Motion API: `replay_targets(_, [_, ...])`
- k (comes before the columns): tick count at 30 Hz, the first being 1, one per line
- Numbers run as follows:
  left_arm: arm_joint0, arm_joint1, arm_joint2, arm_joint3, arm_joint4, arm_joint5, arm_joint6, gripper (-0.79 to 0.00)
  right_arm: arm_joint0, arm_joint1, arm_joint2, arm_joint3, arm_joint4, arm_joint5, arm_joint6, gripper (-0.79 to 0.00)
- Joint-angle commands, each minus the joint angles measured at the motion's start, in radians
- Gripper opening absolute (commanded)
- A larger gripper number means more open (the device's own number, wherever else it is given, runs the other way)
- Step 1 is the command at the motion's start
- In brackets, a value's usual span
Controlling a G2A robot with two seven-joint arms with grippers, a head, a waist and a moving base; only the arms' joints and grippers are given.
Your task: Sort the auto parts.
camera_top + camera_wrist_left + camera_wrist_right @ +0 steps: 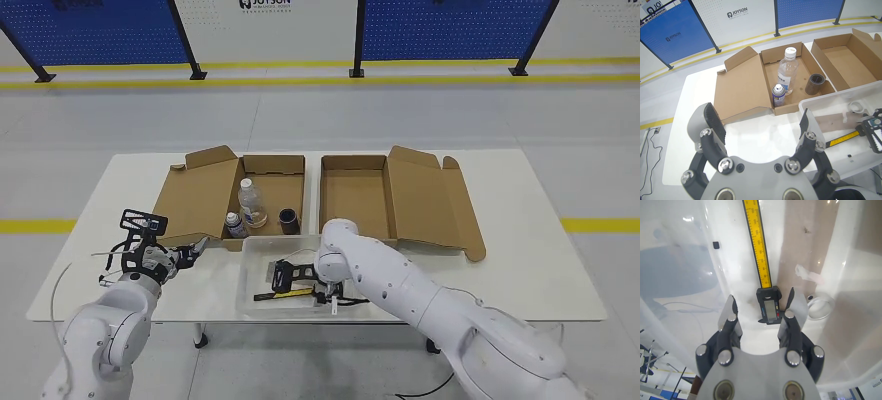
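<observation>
One ring [830,311] is seen beside the digital caliper [762,262] in the clear bin [262,262]. The right claw [762,295] is spread astride the caliper's display. The left claw [757,109] is held open over the bench [520,270].

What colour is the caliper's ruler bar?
Yellow, black markings; caliper bar clearest in right wrist view.

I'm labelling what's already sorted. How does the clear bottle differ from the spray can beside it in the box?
The bottle is tall; the spray can is clearly shorter. The bottle is see-through plastic; the spray can is opaque and blue. The bottle has a wide white screw cap; the spray can has a small white nozzle. Both stand upright, close together, in the same cardboard box.
</observation>
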Motion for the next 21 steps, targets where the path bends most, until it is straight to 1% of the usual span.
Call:
replay_targets(1, [0.000,0.000,0.000,0.000,0.000,0.000,0.000,0.000,0.004,-0.004,-0.004,0.009,-0.009,-0.002,-0.003,-0.397])
replay_targets(9, [0.000,0.000,0.000,0.000,0.000,0.000,0.000,0.000,0.010,-0.023,-0.016,0.058,-0.023,-0.009,-0.019,-0.422])
replay_targets(18, [0.000,0.000,0.000,0.000,0.000,0.000,0.000,0.000,0.017,-0.045,-0.025,0.109,-0.029,-0.024,-0.039,-0.529])
replay_targets(21, [0.000,0.000,0.000,0.000,0.000,0.000,0.000,0.000,0.017,-0.052,-0.028,0.121,-0.031,-0.027,-0.042,-0.582])
